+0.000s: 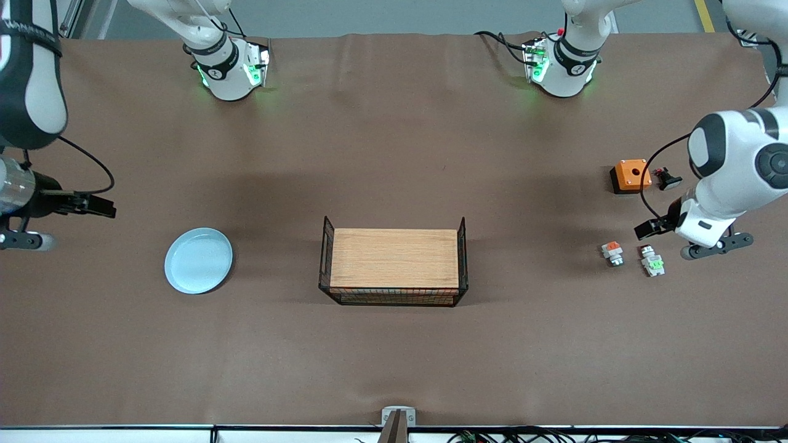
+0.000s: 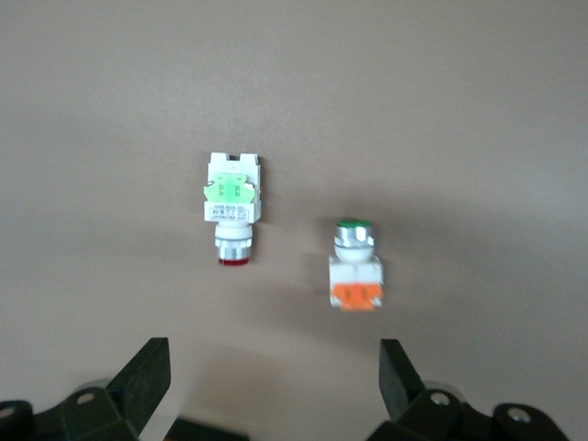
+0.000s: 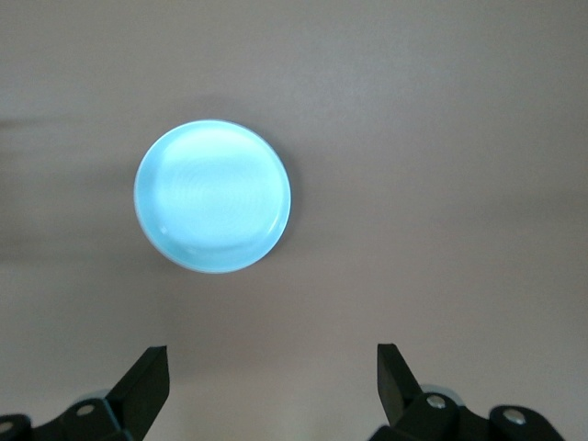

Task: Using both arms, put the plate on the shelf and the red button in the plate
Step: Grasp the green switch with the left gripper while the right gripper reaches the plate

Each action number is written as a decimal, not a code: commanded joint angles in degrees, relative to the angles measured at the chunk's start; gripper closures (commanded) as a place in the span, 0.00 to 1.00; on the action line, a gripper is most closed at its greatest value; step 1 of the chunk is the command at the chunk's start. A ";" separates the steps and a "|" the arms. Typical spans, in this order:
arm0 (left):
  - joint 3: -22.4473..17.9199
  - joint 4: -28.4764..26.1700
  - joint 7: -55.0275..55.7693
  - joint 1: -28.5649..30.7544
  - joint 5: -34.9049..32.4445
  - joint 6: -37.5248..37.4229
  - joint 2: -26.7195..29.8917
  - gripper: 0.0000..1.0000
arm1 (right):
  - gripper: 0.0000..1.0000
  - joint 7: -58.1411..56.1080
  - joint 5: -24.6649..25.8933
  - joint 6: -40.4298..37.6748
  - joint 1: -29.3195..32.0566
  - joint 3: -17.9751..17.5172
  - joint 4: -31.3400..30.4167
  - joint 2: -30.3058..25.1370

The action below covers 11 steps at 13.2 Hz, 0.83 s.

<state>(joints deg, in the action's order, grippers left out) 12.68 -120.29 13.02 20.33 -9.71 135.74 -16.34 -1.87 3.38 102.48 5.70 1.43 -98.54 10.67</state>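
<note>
Nearest the front camera, at the table's mid, sits a black wire basket (image 1: 393, 299) w/ a wooden tray (image 1: 394, 258) as its floor; nothing lies on the wood.

Level w/ the basket, toward the right arm's end, the plate (image 1: 199, 260) lies flat on the brown cloth: round, pale blue, raised rim. Right wrist view shows it whole (image 3: 212, 196), face up, w/ cloth all around.

Toward the left arm's end, two small switch blocks lie near each other but apart. The red button (image 1: 652, 261) is white-grey w/ a green patch and a dark red tip; in the left wrist view (image 2: 231, 208) it lies on its side. The other block (image 1: 612, 252) has an orange patch and a green tip (image 2: 355, 266).

Slightly farther from the camera, the left gripper (image 1: 683, 240) hangs over the cloth just beside the red button, fingers (image 2: 147, 377) spread wide apart, holding nothing. The right gripper (image 1: 55, 221) hangs at its own end, up from the plate, fingers (image 3: 147, 381) also wide apart, nothing between them.

Farther still, an orange box (image 1: 630, 176) w/ a hole on top stands by a small dark knob (image 1: 668, 180).
</note>
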 commanded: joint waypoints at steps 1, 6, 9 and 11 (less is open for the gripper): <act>0.59 1.37 -0.62 3.13 -0.66 6.27 -7.46 0.00 | 0.00 -2.25 0.58 10.50 2.47 -0.55 -9.10 -1.88; 0.42 4.45 -0.20 4.11 -1.37 12.18 -12.67 0.01 | 0.00 -2.00 -0.04 28.55 4.05 -0.55 -19.24 3.37; 0.33 5.67 -0.54 4.36 -1.98 12.27 -13.45 0.01 | 0.01 -1.82 -0.39 31.72 4.15 -0.64 -19.24 8.82; 0.33 7.08 -0.46 4.72 -4.17 12.27 -14.68 0.01 | 0.01 -1.82 -2.92 34.61 4.06 -0.64 -19.15 11.90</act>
<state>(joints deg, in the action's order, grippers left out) 12.65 -115.34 12.42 24.08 -11.08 148.23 -29.32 -3.49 2.70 134.73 8.86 1.49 -118.06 19.93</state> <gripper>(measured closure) 0.004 0.009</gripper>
